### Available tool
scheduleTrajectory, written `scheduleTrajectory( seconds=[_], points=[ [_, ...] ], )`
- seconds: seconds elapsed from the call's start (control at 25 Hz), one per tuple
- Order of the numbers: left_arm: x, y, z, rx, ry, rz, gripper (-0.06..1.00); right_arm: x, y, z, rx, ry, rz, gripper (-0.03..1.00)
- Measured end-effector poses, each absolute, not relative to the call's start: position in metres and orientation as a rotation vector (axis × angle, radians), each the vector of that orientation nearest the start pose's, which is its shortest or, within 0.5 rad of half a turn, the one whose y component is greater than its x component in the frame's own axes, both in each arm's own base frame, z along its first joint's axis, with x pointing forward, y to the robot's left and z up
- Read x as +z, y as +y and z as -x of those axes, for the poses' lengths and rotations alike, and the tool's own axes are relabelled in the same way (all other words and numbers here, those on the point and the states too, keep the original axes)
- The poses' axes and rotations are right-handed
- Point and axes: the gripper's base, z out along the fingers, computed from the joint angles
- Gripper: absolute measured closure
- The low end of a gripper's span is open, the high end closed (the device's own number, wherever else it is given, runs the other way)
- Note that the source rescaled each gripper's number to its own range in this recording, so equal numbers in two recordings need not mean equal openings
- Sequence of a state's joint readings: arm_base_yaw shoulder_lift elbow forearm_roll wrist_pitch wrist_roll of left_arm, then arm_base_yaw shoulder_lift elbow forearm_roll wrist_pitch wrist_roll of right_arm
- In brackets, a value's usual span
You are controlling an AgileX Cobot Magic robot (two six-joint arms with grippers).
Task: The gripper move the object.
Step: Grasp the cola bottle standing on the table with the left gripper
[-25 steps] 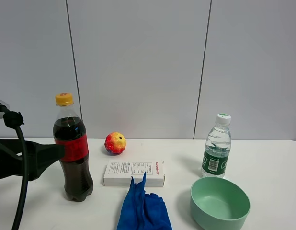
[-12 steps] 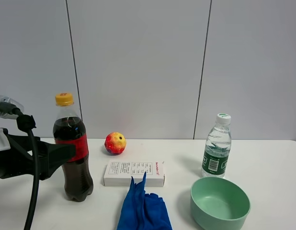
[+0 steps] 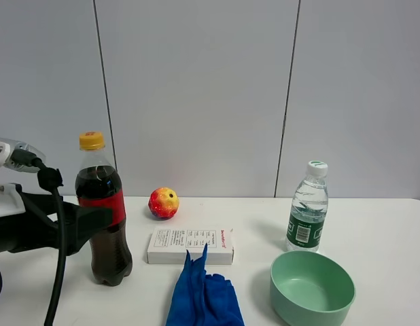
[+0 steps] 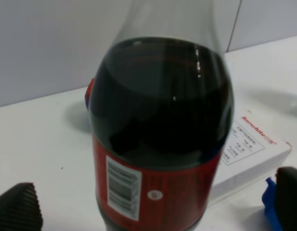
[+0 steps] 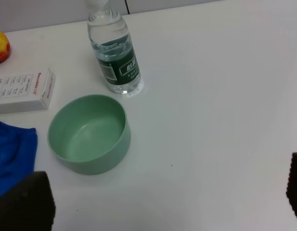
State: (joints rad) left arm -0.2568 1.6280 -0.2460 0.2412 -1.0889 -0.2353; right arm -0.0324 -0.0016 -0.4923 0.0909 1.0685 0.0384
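So here's where you're at: your cola bottle [image 3: 109, 250] stands upright on the tabletop [image 3: 387, 231] at the lower left of the high camera's frame, with a yellow-orange cap on top and a red label round the middle. Your left tool [image 3: 100, 217] comes in from the left edge at label height, and a black cable [image 3: 58, 272] loops down off it. From the high camera one dark finger overlaps the label, so you can't really call contact from there. The left wrist camera clears it up, though. The bottle fills that view, and the two ribbed fingertips [image 4: 16, 209] sit out on either side of it with a visible gap between each one and the plastic. So the jaws are spread wide around the bottle and aren't clamping it.

Your right tool [image 5: 158, 199] doesn't show in the high view at all. Its own camera has the two fingertips far apart with nothing between them, hanging over bare tabletop near the green bowl [image 3: 312, 288] and the water bottle [image 3: 308, 216].

Rest of the stuff:
- a red and yellow ball [image 3: 163, 202] at centre left, back by the wall
- a white box [image 3: 189, 246] just right of the cola bottle
- a blue cloth [image 3: 203, 295] at bottom centre, its tip overlapping the box's front edge
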Motion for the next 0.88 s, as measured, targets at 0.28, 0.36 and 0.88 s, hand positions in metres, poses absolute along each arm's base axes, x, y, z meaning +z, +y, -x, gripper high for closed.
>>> scheduleTrajectory(
  seconds=[0.28, 0.36, 0.88],
  points=[
    [0.150, -0.080, -0.229, -0.462, 1.767, -0.279, -0.06, 0.275, 0.007, 0.005, 0.113, 2.055, -0.069, -0.03],
    [0.147, -0.080, -0.229, -0.460, 1.779, -0.282, -0.06, 0.275, 0.007, 0.005, 0.113, 2.055, -0.069, -0.03],
    [0.146, -0.086, -0.251, -0.458, 1.757, -0.291, -0.06, 0.275, 0.007, 0.005, 0.113, 2.055, -0.069, -0.03]
  ],
)
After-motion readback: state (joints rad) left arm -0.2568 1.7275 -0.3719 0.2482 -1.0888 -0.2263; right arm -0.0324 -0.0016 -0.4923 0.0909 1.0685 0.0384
